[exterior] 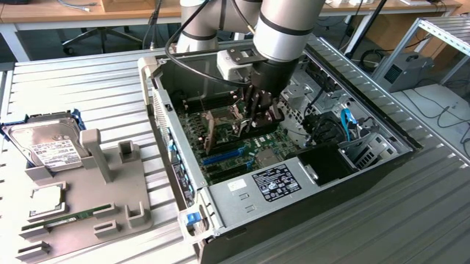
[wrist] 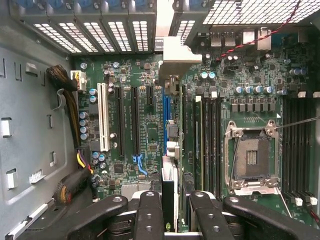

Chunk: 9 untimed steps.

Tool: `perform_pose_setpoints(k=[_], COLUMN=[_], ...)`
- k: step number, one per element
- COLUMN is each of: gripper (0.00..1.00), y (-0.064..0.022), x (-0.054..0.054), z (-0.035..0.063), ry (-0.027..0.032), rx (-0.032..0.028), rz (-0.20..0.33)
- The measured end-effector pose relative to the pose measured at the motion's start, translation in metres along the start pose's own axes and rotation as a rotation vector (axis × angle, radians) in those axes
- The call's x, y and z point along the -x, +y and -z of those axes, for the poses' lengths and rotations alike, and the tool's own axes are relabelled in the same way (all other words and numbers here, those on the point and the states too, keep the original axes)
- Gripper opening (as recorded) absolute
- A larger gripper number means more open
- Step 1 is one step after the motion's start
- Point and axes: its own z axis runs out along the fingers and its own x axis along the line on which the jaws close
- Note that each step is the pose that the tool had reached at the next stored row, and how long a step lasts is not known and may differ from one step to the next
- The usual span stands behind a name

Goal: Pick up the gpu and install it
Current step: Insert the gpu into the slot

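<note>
In the exterior view, at centre frame, we saw the gripper (exterior: 258, 113) lowered inside the open computer case (exterior: 382, 165), its fingers closed on the gpu (exterior: 211, 129), a card held on edge above the motherboard (exterior: 242, 151).

In the wrist view, the gpu (wrist: 170, 165) appeared edge-on at centre, its silver bracket at upper centre, clamped between the black fingers (wrist: 149, 212) over the blue slot (wrist: 165, 107).

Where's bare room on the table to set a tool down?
Free: ribbed table behind the grey parts holder, beside the PC case; also in front of the case. Crowded: the holder with the hard drive, and inside the case.
</note>
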Motion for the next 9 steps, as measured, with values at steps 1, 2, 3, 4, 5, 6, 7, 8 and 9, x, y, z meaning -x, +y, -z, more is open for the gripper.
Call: perform_pose_setpoints(k=[1,2,3,4,5,6,7,8,9], gripper=[0.26,0.26,0.26,0.26,0.26,0.26,0.26,0.26,0.26], y=[0.0007,0.0012,0.0018,0.0022,0.0027,0.0031,0.0037,0.0041,0.0046], x=[0.0000,0.0000,-0.0001,-0.0001,-0.0001,-0.0001,-0.0001,-0.0002,-0.0002], z=[-0.0002,-0.0004,-0.0006,-0.0007,-0.0008,-0.0009,-0.0010,-0.0011,-0.0012], ry=[0.0001,0.0000,0.0000,0.0000,0.0001,0.0002,0.0000,0.0000,-0.0002], rx=[0.0000,0.0000,0.0000,0.0000,0.0000,0.0000,0.0000,-0.0001,-0.0001], rz=[0.000,0.000,0.000,0.000,0.000,0.000,0.000,0.000,0.000])
